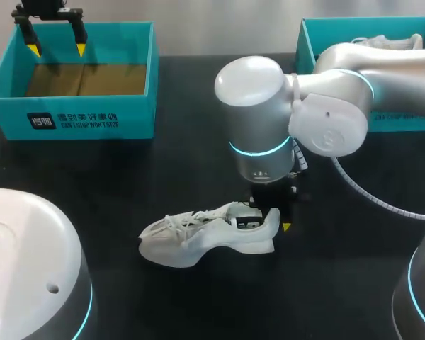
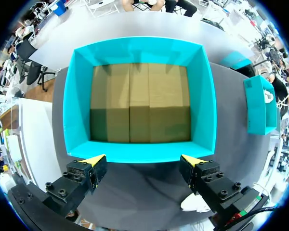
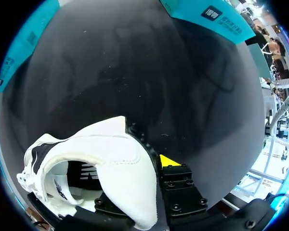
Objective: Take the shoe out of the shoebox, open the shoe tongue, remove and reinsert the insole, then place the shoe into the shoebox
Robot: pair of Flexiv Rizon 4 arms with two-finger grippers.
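shoe (image 1: pixel 205 237) on its sole on the matte black table (image 1: pixel 92 177), out of the shoebox (image 1: pixel 92 120), toe towards my left side. my right gripper (image 1: pixel 269 223) comes straight down on the heel, i judge to set it down on the table and let go of it. my left gripper (image 1: pixel 57 48) hangs over the teal shoebox, clear of the job.

left wrist: my left gripper (image 2: pixel 144 161) stands wide apart, holding nothing, above the shoebox (image 2: pixel 77 106). it has stiff teal card walls and a plain brown cardboard floor (image 2: pixel 139 101), with nothing in it.

right wrist: my right gripper (image 3: pixel 139 178) looks pinched on the padded heel collar of the shoe (image 3: pixel 111 159). one yellow fingertip (image 3: pixel 168 160) is outside against it, the other hidden inside. the white upper is smooth, soft and rounded, with dark lining in the opening.
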